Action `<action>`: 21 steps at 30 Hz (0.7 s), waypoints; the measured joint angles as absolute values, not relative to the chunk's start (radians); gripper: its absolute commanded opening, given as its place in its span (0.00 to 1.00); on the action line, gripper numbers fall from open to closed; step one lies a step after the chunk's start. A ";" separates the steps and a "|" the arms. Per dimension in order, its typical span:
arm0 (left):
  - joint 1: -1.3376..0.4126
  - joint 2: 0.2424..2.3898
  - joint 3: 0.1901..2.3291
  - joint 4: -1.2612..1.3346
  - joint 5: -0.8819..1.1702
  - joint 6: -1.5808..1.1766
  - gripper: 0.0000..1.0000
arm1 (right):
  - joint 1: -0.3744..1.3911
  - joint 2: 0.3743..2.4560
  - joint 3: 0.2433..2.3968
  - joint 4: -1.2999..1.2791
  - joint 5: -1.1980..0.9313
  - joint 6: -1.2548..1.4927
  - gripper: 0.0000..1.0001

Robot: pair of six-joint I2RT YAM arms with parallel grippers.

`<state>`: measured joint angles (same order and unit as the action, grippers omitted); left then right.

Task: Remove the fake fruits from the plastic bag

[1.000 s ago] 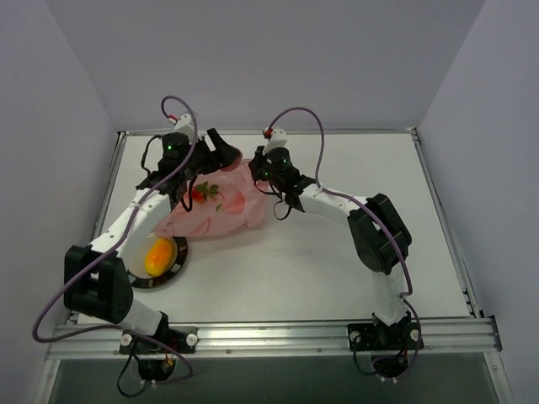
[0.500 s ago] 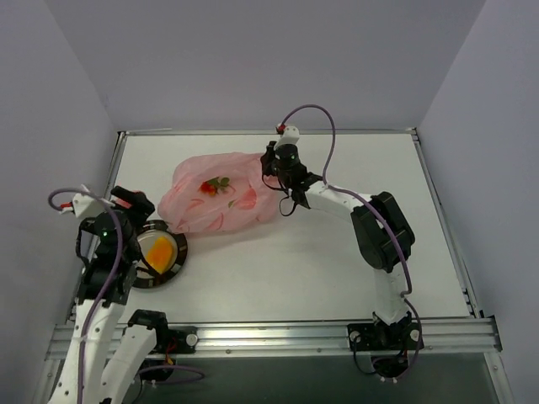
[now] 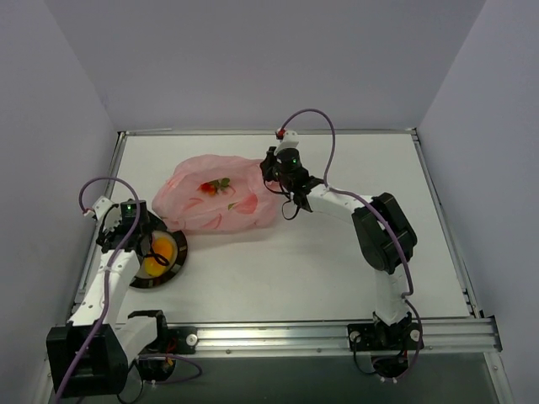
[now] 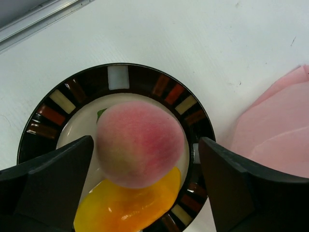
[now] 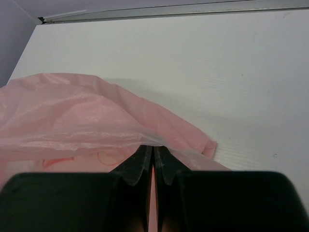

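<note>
My left gripper is open, low over the dark round plate. The pinkish-red round fruit lies between its fingers with a gap on each side, resting against the yellow-orange mango on the plate. In the top view the left gripper covers part of the plate at the left. My right gripper is shut on the edge of the pink plastic bag and holds it up at the bag's right end. The red strawberry shows inside the bag.
The bag's near corner lies just right of the plate. The table's left rail runs close beside the left arm. The back rail is behind the bag.
My left arm has swung back from the bag to above the plate, and the pinkish-red fruit now sits there with the mango. My right gripper has kept its hold on the bag.
</note>
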<state>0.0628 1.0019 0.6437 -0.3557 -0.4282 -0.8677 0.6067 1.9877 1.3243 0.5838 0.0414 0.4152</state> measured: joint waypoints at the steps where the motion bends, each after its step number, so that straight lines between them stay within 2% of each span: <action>1: 0.065 1.011 0.642 -0.347 -0.430 -0.873 0.98 | 0.606 1.987 1.322 0.585 0.038 0.415 0.00; 3: 0.069 1.025 0.638 -0.335 -0.431 -0.879 0.94 | 0.607 1.987 1.319 0.587 0.035 0.416 0.00; 7: 0.073 1.035 0.633 -0.318 -0.419 -0.879 0.94 | 0.606 1.987 1.316 0.588 0.028 0.416 0.00; 9: 0.073 1.028 0.633 -0.315 -0.409 -0.879 0.99 | 0.607 1.987 1.316 0.588 0.026 0.415 0.00; 10: 0.073 1.019 0.633 -0.315 -0.397 -0.876 0.93 | 0.607 1.987 1.316 0.588 0.025 0.415 0.00; 11: 0.073 1.001 0.633 -0.315 -0.382 -0.874 0.74 | 0.607 1.987 1.316 0.588 0.025 0.415 0.00; 14: 0.062 0.891 0.635 -0.327 -0.329 -0.847 0.26 | 0.606 1.987 1.316 0.588 0.026 0.414 0.00; 18: -0.028 0.694 0.722 -0.416 -0.274 -0.794 0.03 | 0.607 1.982 1.303 0.605 0.028 0.408 0.00; 21: -0.133 0.611 0.786 -0.454 -0.256 -0.760 0.02 | 0.609 1.959 1.253 0.628 0.027 0.401 0.00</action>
